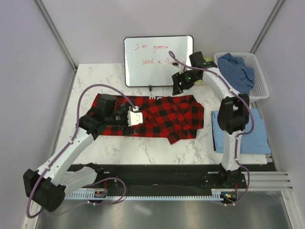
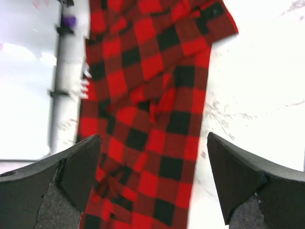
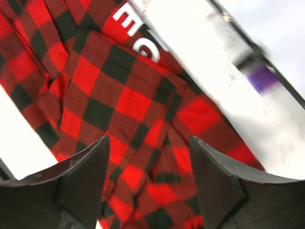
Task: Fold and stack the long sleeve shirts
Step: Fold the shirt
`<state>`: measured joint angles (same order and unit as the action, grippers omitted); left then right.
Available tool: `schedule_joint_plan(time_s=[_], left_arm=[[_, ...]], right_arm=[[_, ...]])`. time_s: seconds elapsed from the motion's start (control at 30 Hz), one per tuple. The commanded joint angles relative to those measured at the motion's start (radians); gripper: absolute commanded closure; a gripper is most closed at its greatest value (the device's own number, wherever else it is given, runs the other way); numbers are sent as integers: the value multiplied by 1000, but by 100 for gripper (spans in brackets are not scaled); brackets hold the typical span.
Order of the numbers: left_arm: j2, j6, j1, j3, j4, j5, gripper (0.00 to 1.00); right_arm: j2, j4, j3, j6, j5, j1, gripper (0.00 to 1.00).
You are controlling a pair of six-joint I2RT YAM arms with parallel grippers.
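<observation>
The red-and-black checked flannel (image 1: 162, 117) lies partly folded across the middle of the marble table. My left gripper (image 1: 135, 117) is open above its left-middle part; the left wrist view shows checked cloth (image 2: 147, 119) between the spread fingers, not gripped. My right gripper (image 1: 178, 86) is open above the flannel's far right edge; the right wrist view shows checked cloth (image 3: 138, 124) with white lettering (image 3: 138, 33) below it. The light blue shirt (image 1: 238, 131) lies folded at the right. The darker blue speckled shirt (image 1: 237, 69) sits in a white basket (image 1: 259, 88).
A whiteboard (image 1: 158, 59) with red writing stands at the table's far edge, just behind the flannel and the right gripper. The basket stands at the far right corner. Grey walls close in both sides.
</observation>
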<state>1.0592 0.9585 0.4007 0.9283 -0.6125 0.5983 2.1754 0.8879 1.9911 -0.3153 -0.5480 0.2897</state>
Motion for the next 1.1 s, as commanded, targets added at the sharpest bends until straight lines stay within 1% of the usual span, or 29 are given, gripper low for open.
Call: schedule_joint_plan(time_s=[0.0,0.03,0.07,0.1,0.13,0.17,0.2,0.23,0.27,0.3,0.33,0.37,0.4,0.43,0.5,0.53,0.63,0.73,0.77,0.83,0.97,1.07], left_arm=[[-31,-101,167,-36,238,-95,1],[-18,-110,173,-34,258,-54,1],[34,-220,182,-17,258,12,1],[62,-269,184,6,257,44,1],[102,-273,193,68,238,75,1],[167,-220,281,95,177,39,0],[197,-201,350,102,184,-59,0],[214,-201,404,89,218,-140,0],[229,-240,447,86,294,-182,1],[273,-263,461,92,303,-175,2],[298,-285,483,115,316,-184,5],[327,-331,539,119,336,-248,16],[375,-348,561,121,385,-265,22],[401,-369,581,110,410,-305,31],[444,-431,635,93,503,-344,35],[490,-447,651,92,517,-386,45],[554,-495,704,64,608,-454,54],[610,-512,744,47,689,-535,55],[654,-514,748,49,700,-554,55],[691,-503,748,52,741,-594,57],[755,-472,748,55,760,-635,57],[775,-448,748,47,769,-666,58]], right_arm=[[-176,-69,-106,91,-109,-67,23],[-205,-70,-124,88,-109,-73,21],[-219,-75,-167,84,-110,-83,21],[-232,-81,-193,82,-110,-89,21],[-256,-92,-219,87,-113,-93,20],[-265,-105,-268,88,-124,-98,20],[-273,-110,-287,91,-125,-109,20],[-293,-116,-305,99,-128,-113,20],[-298,-122,-333,108,-138,-129,20],[-304,-129,-347,116,-147,-138,20],[-315,-133,-359,127,-158,-147,20],[-319,-144,-380,143,-167,-155,20],[-322,-150,-391,154,-184,-171,20],[-325,-153,-397,160,-191,-176,19],[-327,-158,-414,168,-205,-188,19],[-330,-162,-419,171,-205,-192,19],[-339,-168,-439,170,-204,-210,18],[-341,-167,-445,163,-211,-238,17],[-339,-167,-445,162,-211,-248,17],[-338,-165,-448,159,-213,-256,17],[-339,-165,-457,151,-221,-271,16],[-338,-165,-462,148,-227,-279,16]])
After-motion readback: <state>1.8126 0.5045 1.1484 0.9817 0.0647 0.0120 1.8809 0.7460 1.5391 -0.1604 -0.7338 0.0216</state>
